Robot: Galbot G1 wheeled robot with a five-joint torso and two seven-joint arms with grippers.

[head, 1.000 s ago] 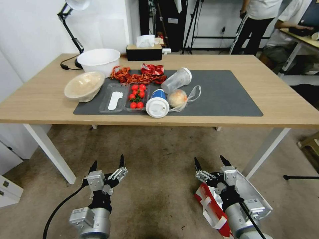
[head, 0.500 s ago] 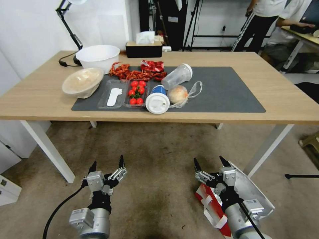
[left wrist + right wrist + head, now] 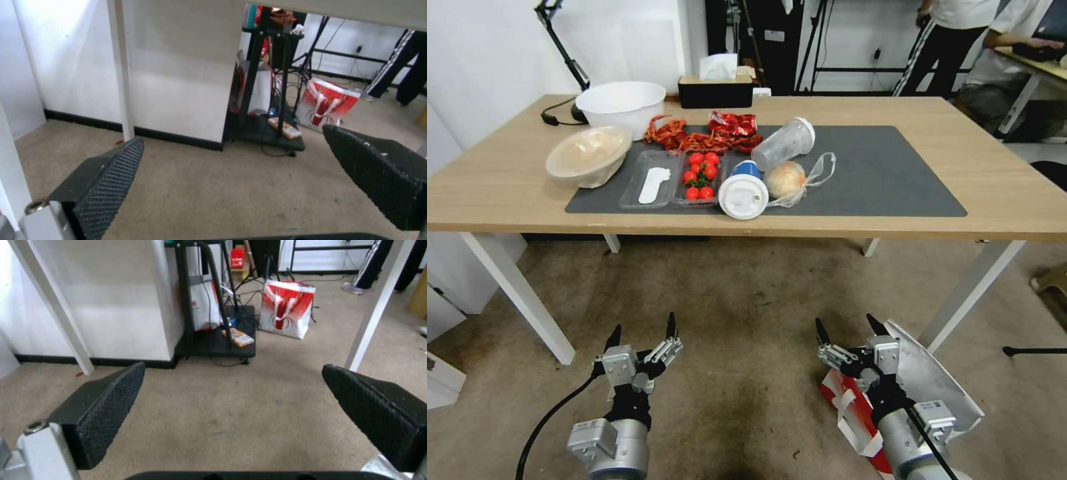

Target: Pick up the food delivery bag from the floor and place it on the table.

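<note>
The food delivery bag point(image 3: 927, 380) lies tipped on the floor point(image 3: 747, 307) at the lower right, with red-and-white sides, white strap handles and silver foil lining showing. My right arm crosses over its middle and hides part of it. Just above the bag's far end my right gripper point(image 3: 844, 323) point(image 3: 233, 366) hangs open, holding nothing. To the left, my left gripper point(image 3: 644, 323) point(image 3: 232, 134) is open too, low over bare carpet. The table point(image 3: 994, 193), light wood on white legs with a dark grey mat point(image 3: 887, 173), stands in front of both grippers.
The mat's left half holds bowls point(image 3: 587, 155), a tomato tray point(image 3: 699, 184), cups point(image 3: 743, 196) and a bagged bun point(image 3: 787, 179); its right half is bare. White table legs point(image 3: 968, 293) stand near the bag. Another red-and-white bag point(image 3: 287, 308) stands far behind the table by a black stand point(image 3: 218, 336).
The whole picture has shifted, so the camera moved: the table now sits slightly higher and more carpet shows. Both arms keep the same pose, and the bag lies where it was.
</note>
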